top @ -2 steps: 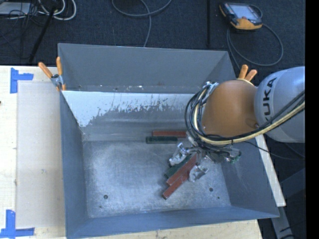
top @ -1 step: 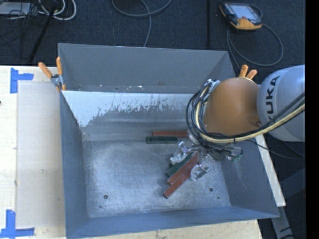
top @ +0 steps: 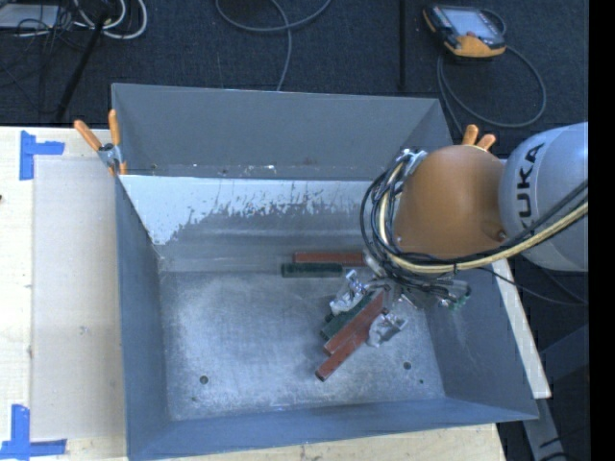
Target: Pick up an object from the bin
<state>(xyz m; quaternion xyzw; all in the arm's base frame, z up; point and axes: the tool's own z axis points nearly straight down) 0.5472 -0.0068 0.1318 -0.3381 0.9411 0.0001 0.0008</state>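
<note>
My gripper [top: 367,315] is low in the right half of the bin, under the orange wrist cover. It is open, with one silver finger [top: 344,302] at the upper left and the other at the lower right [top: 389,329]. Between them run three flat bars lying side by side on the bin floor, slanting down to the left: two brown-red bars [top: 342,346] and a dark green bar [top: 336,324]. Their upper ends are hidden beneath the gripper. I cannot tell whether the fingers touch the bars.
Just behind the gripper, near the foot of the back wall, lie another brown-red bar [top: 325,257] and a dark green bar [top: 309,270], both nearly level. The arm comes in over the right rim.
</note>
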